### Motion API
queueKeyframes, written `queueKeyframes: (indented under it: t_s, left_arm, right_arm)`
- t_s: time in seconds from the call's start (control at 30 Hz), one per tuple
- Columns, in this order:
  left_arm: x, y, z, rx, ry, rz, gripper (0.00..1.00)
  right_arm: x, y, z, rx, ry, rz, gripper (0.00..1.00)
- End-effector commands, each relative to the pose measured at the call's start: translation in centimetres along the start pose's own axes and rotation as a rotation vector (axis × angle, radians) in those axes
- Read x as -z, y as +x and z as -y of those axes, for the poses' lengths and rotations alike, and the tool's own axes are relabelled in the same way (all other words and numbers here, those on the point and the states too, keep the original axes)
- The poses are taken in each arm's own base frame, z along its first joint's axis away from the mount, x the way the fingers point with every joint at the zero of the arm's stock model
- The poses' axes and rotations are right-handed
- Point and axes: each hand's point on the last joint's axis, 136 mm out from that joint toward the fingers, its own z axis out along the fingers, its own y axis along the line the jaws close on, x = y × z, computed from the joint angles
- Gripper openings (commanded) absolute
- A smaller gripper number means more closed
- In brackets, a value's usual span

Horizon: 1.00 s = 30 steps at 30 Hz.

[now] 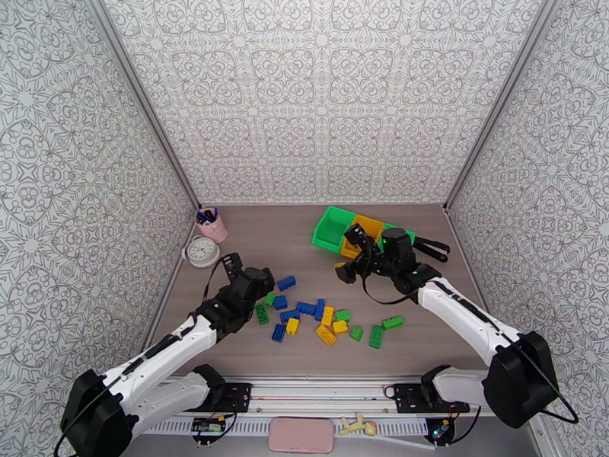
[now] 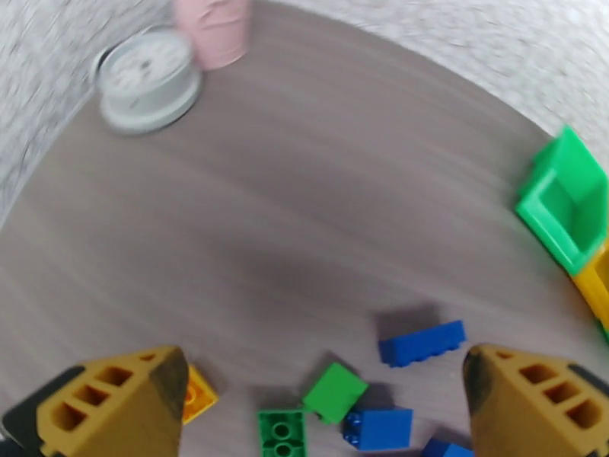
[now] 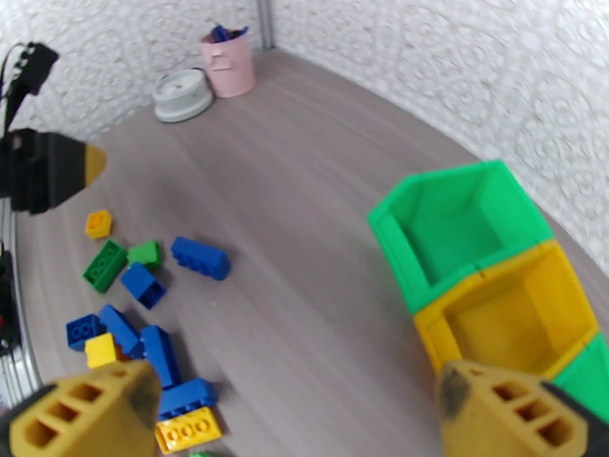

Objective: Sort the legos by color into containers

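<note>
Plainly, the legos (image 1: 306, 308) lay loose on the wood-grain table (image 1: 259, 245), gathered in a scatter near its middle and toward the near edge, between the two arms; they were small studded bricks in blue, green and yellow-orange, some long and some nearly square, several touching one another and a few green ones lying apart on the right side of the scatter; in the left wrist view one blue brick (image 2: 422, 343) showed its row of studs along its near side; the containers (image 1: 331, 226) stood farther back and to the right, three open-top bins joined in a row, green, yellow-orange (image 3: 502, 314) and green again, set at a slant to the table edge; in the right wrist view the first green bin (image 3: 457, 230) and the yellow-orange one showed their inner floors; the left gripper (image 2: 323, 371) hung over the left end of the scatter with its fingers spread wide and nothing pinched between them; the right gripper (image 3: 297, 386) hovered just beside the near side of the bins, its fingers likewise spread wide and holding nothing; a pink cup (image 1: 213, 225) and a round white dial (image 1: 202, 251) sat at the far left corner, well apart from the bricks.
</note>
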Motion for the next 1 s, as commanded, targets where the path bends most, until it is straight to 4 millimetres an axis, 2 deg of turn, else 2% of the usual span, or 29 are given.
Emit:
queueKeyframes:
  t_s: [0.0,0.13,0.43,0.6,0.97]
  left_arm:
    - [-0.5,2.6,-4.3,0.184,-0.156,-0.153,1.00]
    - [-1.7,4.7,-6.3,0.267,-0.239,-0.298,1.00]
    - [-4.3,8.4,-6.8,0.326,-0.326,-0.517,1.00]
    - [-5.6,8.9,-6.2,0.335,-0.333,-0.566,0.95]
    - [-6.4,9.2,-6.8,0.323,-0.377,-0.587,0.71]
  right_arm:
    - [-0.4,-1.3,-2.0,0.074,-0.088,0.013,1.00]
    - [-1.0,-1.1,-2.7,0.081,-0.108,0.000,0.99]
    - [-1.6,-0.2,-3.1,0.076,-0.119,-0.025,0.99]
    - [-1.6,0.5,-3.0,0.076,-0.111,-0.046,1.00]
    - [-1.6,0.9,-2.8,0.066,-0.100,-0.057,1.00]
